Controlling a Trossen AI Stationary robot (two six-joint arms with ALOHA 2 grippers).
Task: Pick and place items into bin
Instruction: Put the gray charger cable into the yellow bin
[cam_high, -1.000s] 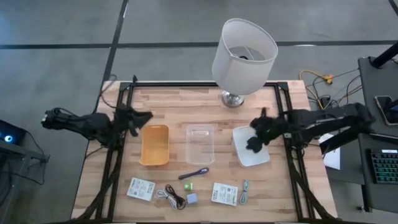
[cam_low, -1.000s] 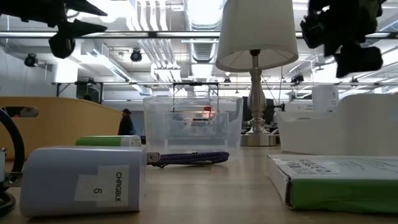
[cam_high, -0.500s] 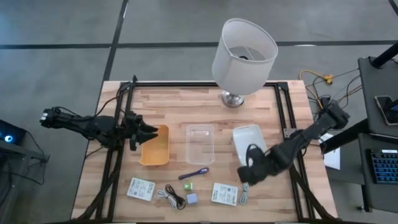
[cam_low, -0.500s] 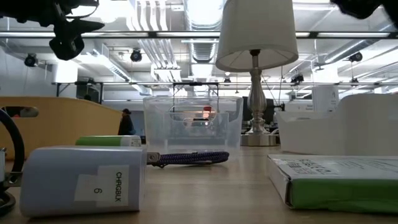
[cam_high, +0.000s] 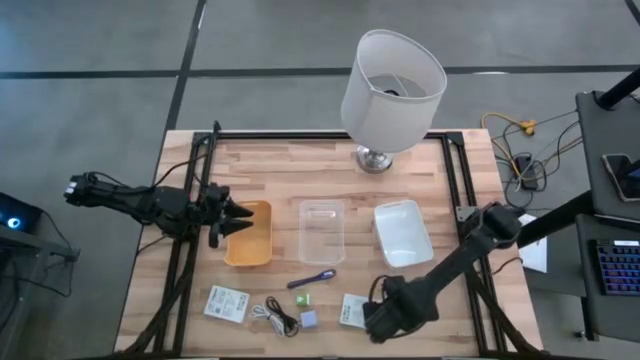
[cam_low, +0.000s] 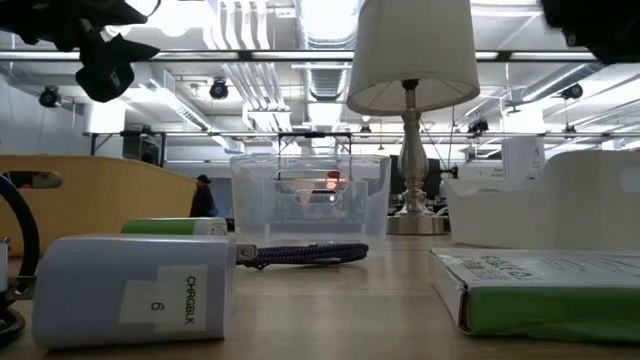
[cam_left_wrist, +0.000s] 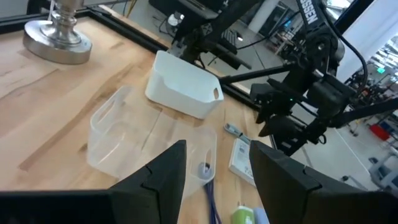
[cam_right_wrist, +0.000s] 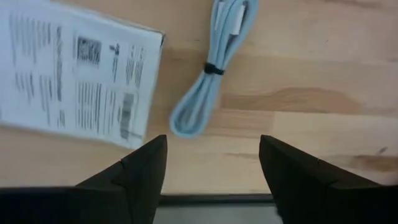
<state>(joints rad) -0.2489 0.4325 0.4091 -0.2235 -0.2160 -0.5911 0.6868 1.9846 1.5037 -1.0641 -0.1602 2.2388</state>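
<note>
Down at the table's near edge, around 5 o'clock from the clear bin (cam_high: 322, 230), the right gripper (cam_high: 383, 318) hangs low over the wood with its fingers (cam_right_wrist: 132, 177) spread wide and nothing between them. Its wrist camera shows a pale blue coiled cable (cam_right_wrist: 216, 66) lying just ahead of the open fingers, not touching them. A flat white packet (cam_right_wrist: 76, 73) sits right beside the cable; it's covered in small print and a QR code, too fine to read.

Over at 9 o'clock, the left gripper (cam_high: 228, 217) hovers at the edge of the orange bin (cam_high: 250, 233), fingers parted, holding nothing.

Other stuff along the front: a purple braided strap, a green cube (cam_high: 302, 298), a grey-blue cube (cam_high: 309, 319) with a label reading "CHRGBLK 6", a dark coiled cable (cam_high: 276, 316) and a second packet (cam_high: 227, 303). A white bin (cam_high: 402, 232) sits at 3 o'clock from the clear one.
</note>
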